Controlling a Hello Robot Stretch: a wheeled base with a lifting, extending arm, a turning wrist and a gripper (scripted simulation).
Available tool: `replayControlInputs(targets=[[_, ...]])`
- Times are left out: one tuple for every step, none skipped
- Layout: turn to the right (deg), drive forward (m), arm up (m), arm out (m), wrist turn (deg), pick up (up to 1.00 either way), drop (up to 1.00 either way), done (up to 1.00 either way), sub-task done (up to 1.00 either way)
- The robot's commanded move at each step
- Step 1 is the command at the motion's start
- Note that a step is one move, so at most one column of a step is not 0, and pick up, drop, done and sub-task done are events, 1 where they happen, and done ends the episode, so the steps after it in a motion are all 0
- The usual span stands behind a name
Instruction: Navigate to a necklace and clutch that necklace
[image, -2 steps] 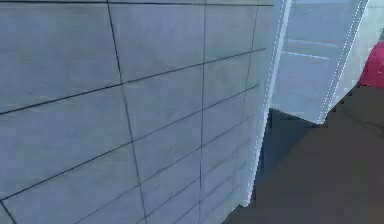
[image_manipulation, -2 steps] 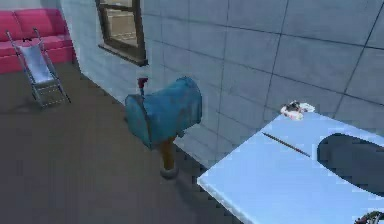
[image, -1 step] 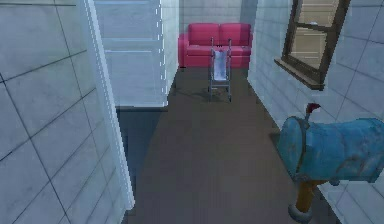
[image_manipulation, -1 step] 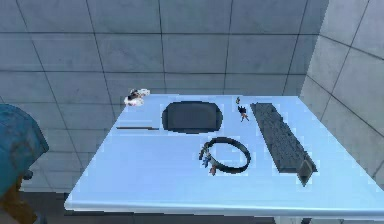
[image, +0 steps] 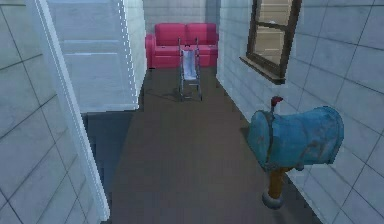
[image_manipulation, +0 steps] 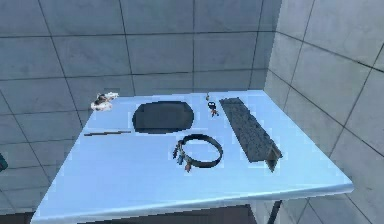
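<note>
Pale blue worktop (image_manipulation: 300, 175) carried looped necklace (image_manipulation: 198, 152) near middle — dark oval pad (image_manipulation: 163, 115), long slab (image_manipulation: 250, 130) nearby; gripper state could not be told.

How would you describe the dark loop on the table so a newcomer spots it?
In the arm side view a pale blue table stands against a grey tiled wall. Near its middle, in front of a dark oval pad and left of a long dark bar, lies a dark ring. It alone is an open loop with tabletop showing through; the neighbours are solid.
</note>
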Motion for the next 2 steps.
replayControlInputs(targets=[[0.0,0.0,0.5,0.0,0.0,0.0,0.0,0.0,0.0],[0.0,0.0,0.38,0.0,0.0,0.0,0.0,0.0,0.0]])
